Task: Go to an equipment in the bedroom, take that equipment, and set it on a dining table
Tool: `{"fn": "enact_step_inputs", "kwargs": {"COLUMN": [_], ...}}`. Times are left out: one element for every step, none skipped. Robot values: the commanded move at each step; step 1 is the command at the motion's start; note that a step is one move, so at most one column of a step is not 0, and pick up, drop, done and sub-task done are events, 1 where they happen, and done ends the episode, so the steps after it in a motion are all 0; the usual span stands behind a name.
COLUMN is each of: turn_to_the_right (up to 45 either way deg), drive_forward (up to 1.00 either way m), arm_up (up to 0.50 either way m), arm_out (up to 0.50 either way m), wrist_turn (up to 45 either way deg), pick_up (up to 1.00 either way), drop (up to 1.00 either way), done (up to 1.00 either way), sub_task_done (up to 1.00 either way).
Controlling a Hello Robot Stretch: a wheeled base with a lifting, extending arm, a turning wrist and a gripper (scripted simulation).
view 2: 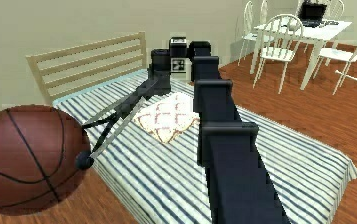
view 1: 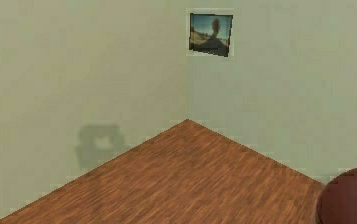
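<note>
A brown basketball (view 2: 31, 160) with dark seams hangs at the arm side view's lower left, clear of the bed and the floor. My gripper (view 2: 86, 156) holds the basketball: its two thin fingers (view 2: 121, 110) slant down to the ball's right side from the dark arm (view 2: 226, 140). The basketball (view 1: 348, 200) also cuts into the forward view's bottom right corner. A white dining table (view 2: 321, 30) with a dark laptop (view 2: 314, 12) on it stands at the arm side view's upper right.
A bed (view 2: 286, 150) with a striped cover, a patterned pillow (view 2: 166, 120) and a slatted headboard (view 2: 81, 62) lies under the arm. White chairs (view 2: 279, 45) ring the table. Ahead, a wood floor (view 1: 186, 180) runs into a wall corner with a framed picture (view 1: 211, 33).
</note>
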Motion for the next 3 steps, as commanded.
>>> {"fn": "enact_step_inputs", "kwargs": {"turn_to_the_right": [0.0, 0.0, -45.0], "drive_forward": [0.00, 0.00, 0.00], "arm_up": [0.00, 0.00, 0.00], "arm_out": [0.00, -0.32, 0.00], "wrist_turn": [-9.0, 0.0, 0.0], "pick_up": [0.00, 0.00, 0.00], "drop": [0.00, 0.00, 0.00], "done": [0.00, 0.00, 0.00], "sub_task_done": [0.00, 0.00, 0.00]}}
